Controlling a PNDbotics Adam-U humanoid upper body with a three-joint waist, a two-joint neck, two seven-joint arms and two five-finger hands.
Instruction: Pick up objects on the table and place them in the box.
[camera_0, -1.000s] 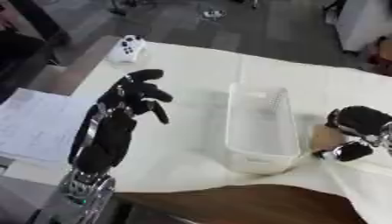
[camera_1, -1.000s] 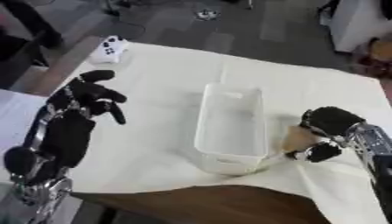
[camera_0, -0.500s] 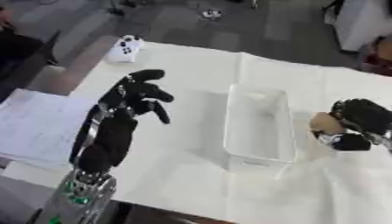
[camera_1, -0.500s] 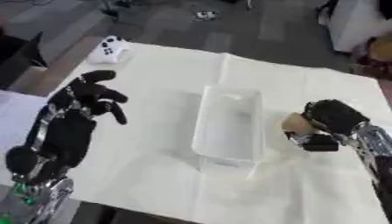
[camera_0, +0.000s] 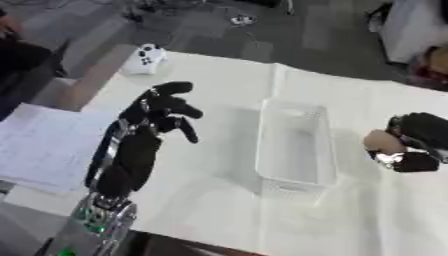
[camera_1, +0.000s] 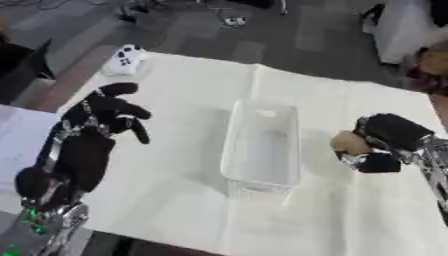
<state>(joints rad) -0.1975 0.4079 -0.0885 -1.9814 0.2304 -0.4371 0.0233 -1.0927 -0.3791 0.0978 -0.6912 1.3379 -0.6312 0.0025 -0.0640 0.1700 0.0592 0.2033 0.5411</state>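
A clear plastic box (camera_0: 295, 147) stands empty in the middle of the white-clothed table (camera_0: 219, 90). To its right my right hand (camera_1: 389, 139) is curled round a small tan, rounded object (camera_1: 349, 142), just above the cloth and a little apart from the box's right wall. My left hand (camera_0: 166, 107) is raised over the table's left side with its fingers relaxed and nothing in it.
A white game controller (camera_0: 144, 56) lies at the table's far left corner. Sheets of paper (camera_0: 35, 150) sit off the left edge. Folds run through the cloth. Floor and furniture lie beyond the far edge.
The whole picture has shifted, so the camera moved. My right hand with the tan object now sits slightly higher. The left hand holds its pose.
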